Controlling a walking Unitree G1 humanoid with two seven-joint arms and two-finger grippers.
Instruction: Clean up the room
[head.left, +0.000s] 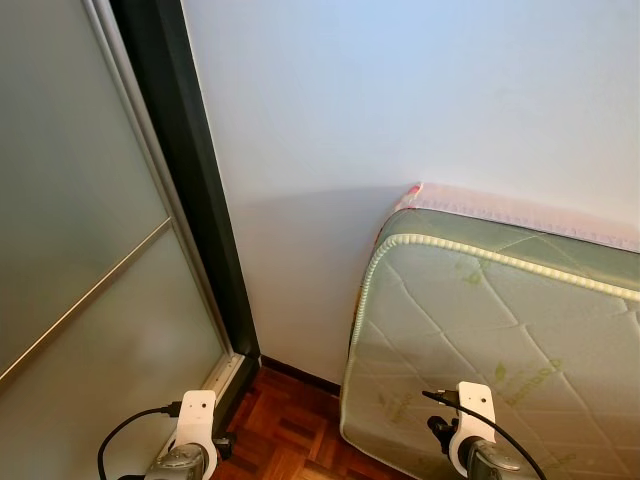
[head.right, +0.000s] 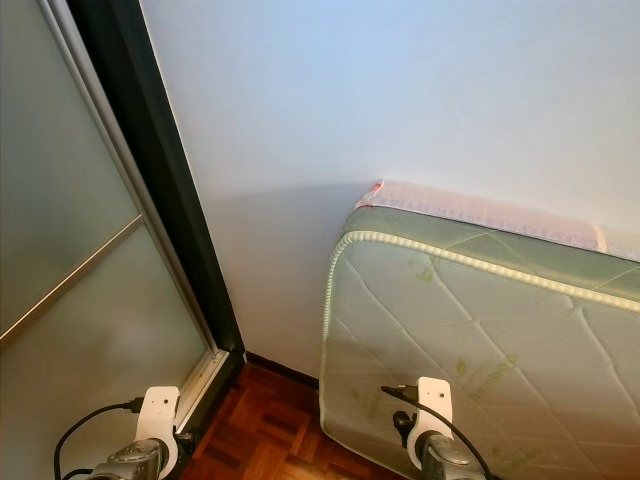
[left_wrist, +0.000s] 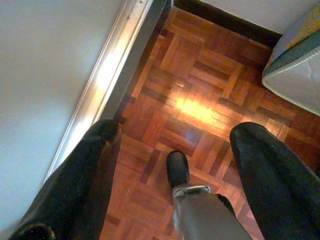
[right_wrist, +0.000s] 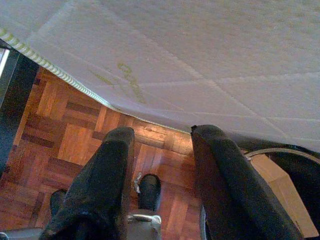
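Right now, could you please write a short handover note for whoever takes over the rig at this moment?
Left end effector: open, holding nothing, hanging over the parquet floor beside the sliding door track.
Right end effector: open, holding nothing, hanging low beside the mattress.
Scene: the robot faces a corner, with a frosted sliding door to its left and the mattress leaning on its edge against the white wall. A cardboard box is partly visible by the mattress in the right wrist view.
Done: nothing evident.
Left: find items to tidy; none is in hand.
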